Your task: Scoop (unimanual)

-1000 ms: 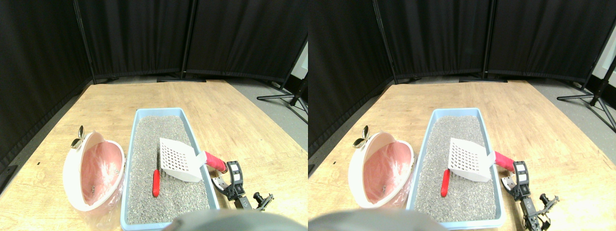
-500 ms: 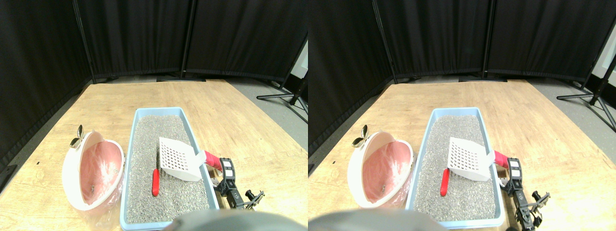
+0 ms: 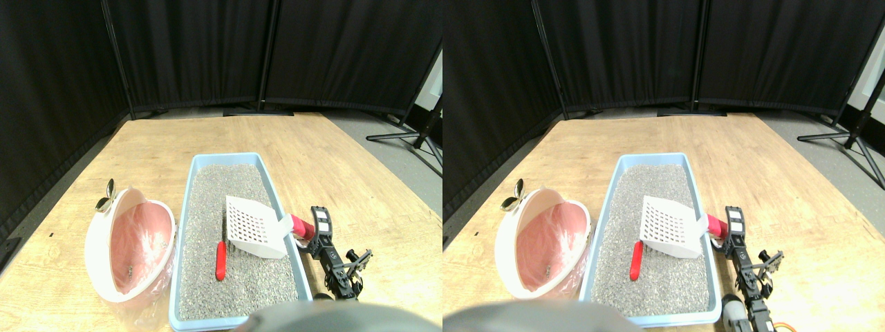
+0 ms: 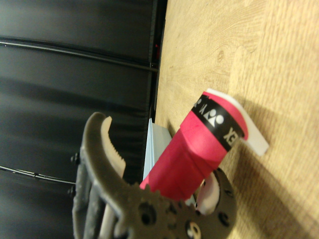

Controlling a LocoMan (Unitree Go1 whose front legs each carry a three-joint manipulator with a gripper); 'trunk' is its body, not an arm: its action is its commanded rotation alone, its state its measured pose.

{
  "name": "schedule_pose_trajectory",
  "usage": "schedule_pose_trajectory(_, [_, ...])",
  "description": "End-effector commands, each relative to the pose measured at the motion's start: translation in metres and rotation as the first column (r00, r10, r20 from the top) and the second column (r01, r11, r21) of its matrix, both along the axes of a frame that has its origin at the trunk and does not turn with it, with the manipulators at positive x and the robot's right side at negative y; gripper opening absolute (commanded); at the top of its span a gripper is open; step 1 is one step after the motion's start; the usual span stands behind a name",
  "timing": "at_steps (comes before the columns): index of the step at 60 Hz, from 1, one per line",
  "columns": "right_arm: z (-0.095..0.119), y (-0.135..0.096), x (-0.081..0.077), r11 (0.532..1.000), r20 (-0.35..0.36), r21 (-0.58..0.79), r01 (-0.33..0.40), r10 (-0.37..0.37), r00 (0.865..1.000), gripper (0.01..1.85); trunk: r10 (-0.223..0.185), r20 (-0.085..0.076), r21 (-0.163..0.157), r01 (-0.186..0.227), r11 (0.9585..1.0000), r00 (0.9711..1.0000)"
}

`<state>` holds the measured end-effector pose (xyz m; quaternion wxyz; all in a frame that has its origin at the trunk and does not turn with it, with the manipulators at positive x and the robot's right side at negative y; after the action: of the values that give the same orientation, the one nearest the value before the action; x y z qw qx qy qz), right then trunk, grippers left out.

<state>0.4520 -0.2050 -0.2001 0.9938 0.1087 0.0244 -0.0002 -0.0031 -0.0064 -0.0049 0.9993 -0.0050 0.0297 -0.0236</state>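
My right gripper (image 3: 312,232) has its fingers spread around the red wrapped handle (image 3: 299,226) of the white perforated plastic scoop (image 3: 253,227), which rests on grey litter in the light-blue rectangular tray (image 3: 290,221), handle over the rim. Not clamped yet, I judge; closing off-centre could roll the handle or tip the scoop.

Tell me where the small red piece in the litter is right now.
In the stereo pair view, the small red piece lies on the grey litter in the blue tray, just left of the white scoop and right of the pink-lined bin.
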Motion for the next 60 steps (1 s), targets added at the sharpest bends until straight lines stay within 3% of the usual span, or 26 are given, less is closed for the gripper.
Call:
schedule_pose_trajectory(1, [0.000, 0.000, 0.004, 1.000, 0.035, 0.027, 0.005, -0.006, 0.999, 0.97, 0.014, -0.018, -0.028, -0.014, 0.9995, 0.9998])
schedule_pose_trajectory(27, [-0.008, 0.001, 0.020, 0.998, -0.041, 0.058, 0.030, -0.028, 0.999, 1.00, 0.026, -0.028, -0.035, -0.027, 0.9990, 0.9993])
schedule_pose_trajectory(45, [-0.008, 0.004, 0.029, 0.998, -0.036, 0.067, 0.005, -0.003, 0.999, 0.94, 0.034, -0.029, -0.040, -0.035, 0.9986, 0.9990])
schedule_pose_trajectory(49, [-0.009, 0.003, 0.029, 0.998, -0.028, 0.062, -0.005, 0.007, 1.000, 0.80, 0.035, -0.030, -0.040, -0.036, 0.9985, 0.9989])
schedule_pose_trajectory(52, [-0.011, 0.003, 0.030, 0.998, -0.008, 0.047, -0.028, 0.029, 1.000, 0.51, 0.036, -0.033, -0.041, -0.038, 0.9984, 0.9988])
schedule_pose_trajectory(54, [-0.013, 0.002, 0.031, 0.998, 0.009, 0.047, -0.046, 0.046, 0.999, 0.14, 0.038, -0.032, -0.040, -0.039, 0.9984, 0.9988])
schedule_pose_trajectory(55, [-0.013, 0.002, 0.031, 0.998, 0.008, 0.049, -0.050, 0.050, 0.999, 0.07, 0.038, -0.032, -0.040, -0.039, 0.9984, 0.9988])
schedule_pose_trajectory(57, [-0.015, 0.001, 0.031, 0.996, 0.047, 0.051, -0.071, 0.069, 0.997, 0.05, 0.040, -0.032, -0.040, -0.042, 0.9983, 0.9987])
schedule_pose_trajectory(60, [-0.015, 0.000, 0.031, 0.997, 0.043, 0.050, -0.066, 0.064, 0.997, 0.05, 0.040, -0.032, -0.040, -0.042, 0.9983, 0.9987])
